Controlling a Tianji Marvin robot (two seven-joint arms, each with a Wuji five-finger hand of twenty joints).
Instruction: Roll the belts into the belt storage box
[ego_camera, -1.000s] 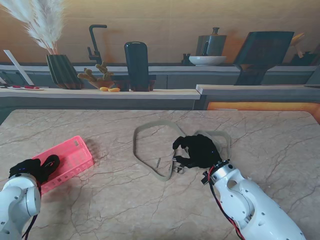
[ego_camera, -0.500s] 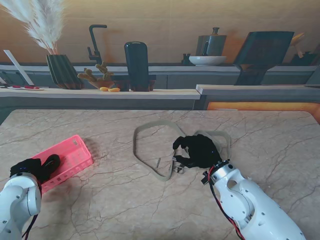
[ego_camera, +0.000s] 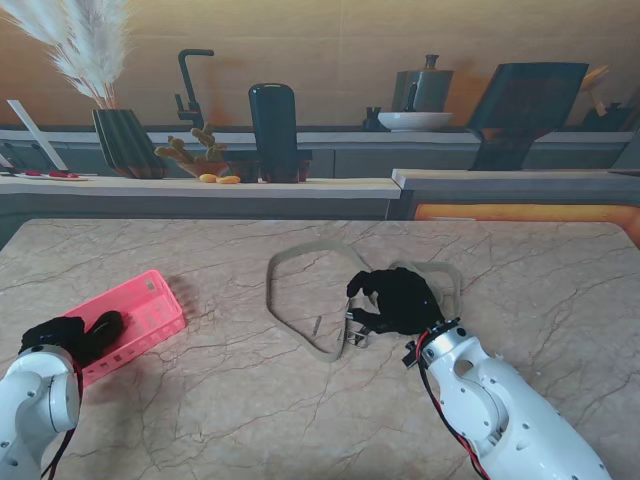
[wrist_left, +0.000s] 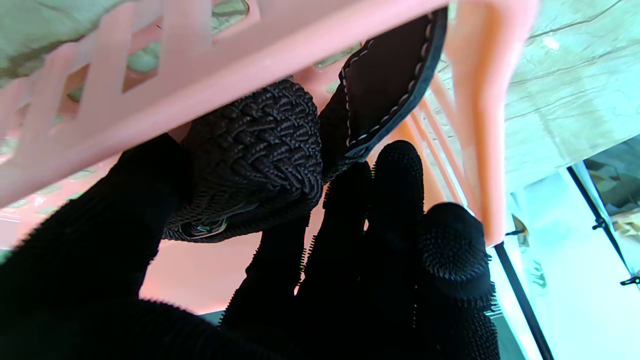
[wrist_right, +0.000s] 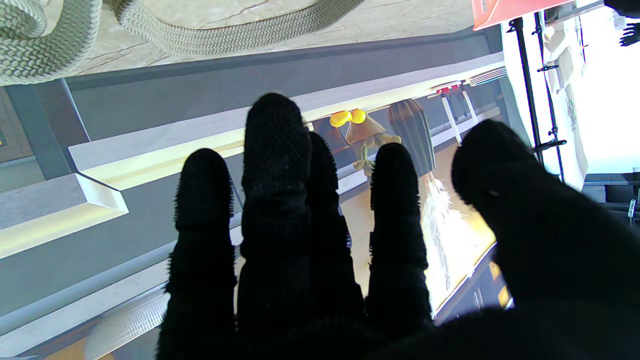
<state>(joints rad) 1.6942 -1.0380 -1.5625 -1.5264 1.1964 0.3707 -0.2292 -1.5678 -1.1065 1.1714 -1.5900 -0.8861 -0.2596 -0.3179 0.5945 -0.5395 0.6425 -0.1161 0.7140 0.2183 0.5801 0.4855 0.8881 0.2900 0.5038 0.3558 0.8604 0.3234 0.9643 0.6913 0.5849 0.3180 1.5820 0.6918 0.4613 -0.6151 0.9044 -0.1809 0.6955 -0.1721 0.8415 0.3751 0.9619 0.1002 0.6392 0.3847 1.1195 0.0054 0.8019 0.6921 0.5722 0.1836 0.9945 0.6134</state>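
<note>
Black braided belt (wrist_left: 255, 150) clamped in left hand (wrist_left: 280, 270) fingers (over pink box (ego_camera: 140, 315)), right fingers (wrist_right: 280, 165) apart

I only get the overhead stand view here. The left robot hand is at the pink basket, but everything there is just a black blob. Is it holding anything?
Observer: Yes. The left wrist view shows the left robot hand wrapped around a rolled black braided belt, inside the pink basket.
Operator: So is the roll lying loose in there?
Observer: No, the fingers are curled against it, and a stitched leather tip sticks out of the roll.
Operator: And the right robot hand, has it grabbed the beige belt?
Observer: The right wrist view shows the right robot hand with fingers spread and nothing between them; the beige belt lies on the table beyond them.
</note>
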